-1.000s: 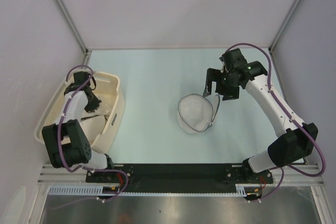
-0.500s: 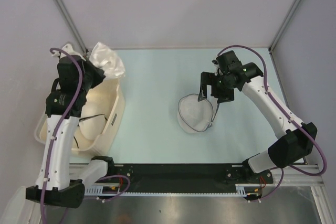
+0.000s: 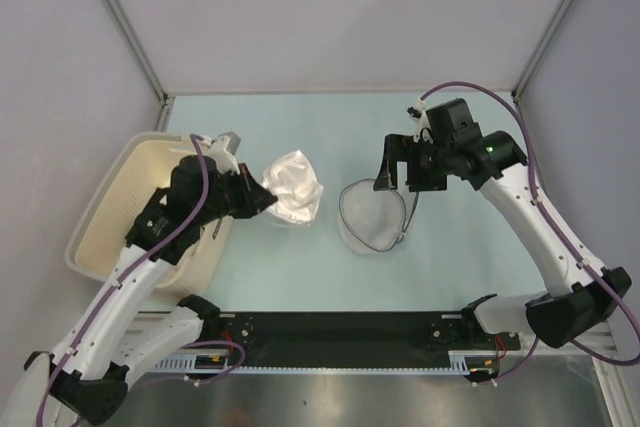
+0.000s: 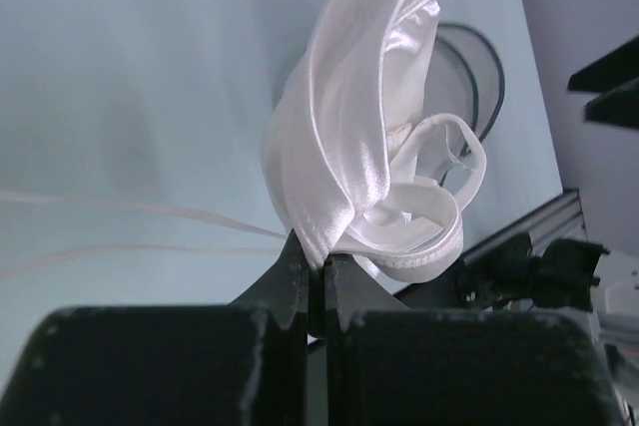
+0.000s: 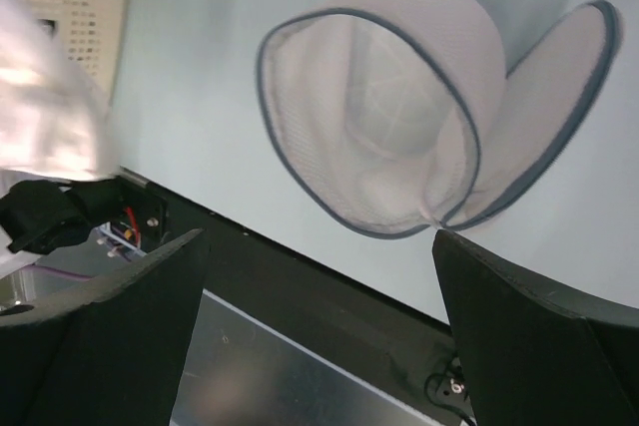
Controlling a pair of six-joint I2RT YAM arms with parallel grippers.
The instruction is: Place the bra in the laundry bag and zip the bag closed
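Swung out from above the far corner of the cream basket [image 3: 105, 202], the left arm [image 3: 140, 257] now holds the bra [image 3: 293, 187] over the pale worktop [image 3: 300, 127], between the basket and the laundry bag [image 3: 372, 215] and clear of both. The bra [image 4: 344, 147] is a bunched fold of glossy white satin, with a curled padded edge looping out at one side; the left jaws are pressed together on its lower edge. The laundry bag [image 5: 379, 117] lies where it was, a round white mesh pouch with a dark grey rim, its mouth open and its flap [image 5: 559, 117] folded out to one side. The right arm [image 3: 530, 207] has shifted only slightly and still hovers well above the bag's far rim; the right jaws are spread wide, holding nothing.
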